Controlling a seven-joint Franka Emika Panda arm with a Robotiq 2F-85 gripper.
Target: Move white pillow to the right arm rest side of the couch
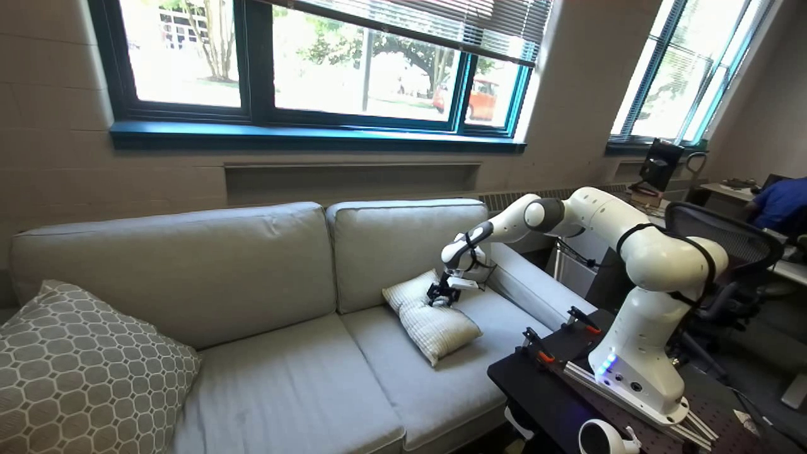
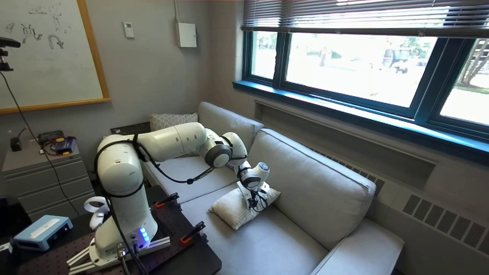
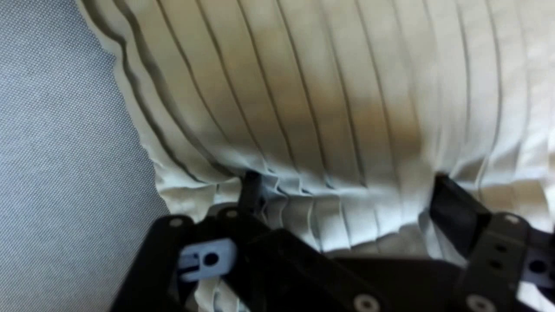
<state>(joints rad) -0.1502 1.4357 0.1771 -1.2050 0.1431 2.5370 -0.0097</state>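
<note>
Two spread fingers of the gripper press into the white pillow directly beneath on the couch, whose arm rest lies toward three o'clock in an exterior view, the pillow's long axis running eleven-to-five.

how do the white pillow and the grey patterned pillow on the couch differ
The white pillow is off-white with narrow pleats; the patterned pillow is grey with white lattice lines.
The white pillow lies dented under the hand; the patterned pillow is propped up, untouched by the hand.
The white pillow looks smaller than the patterned pillow.
Both rest on the couch.
</note>
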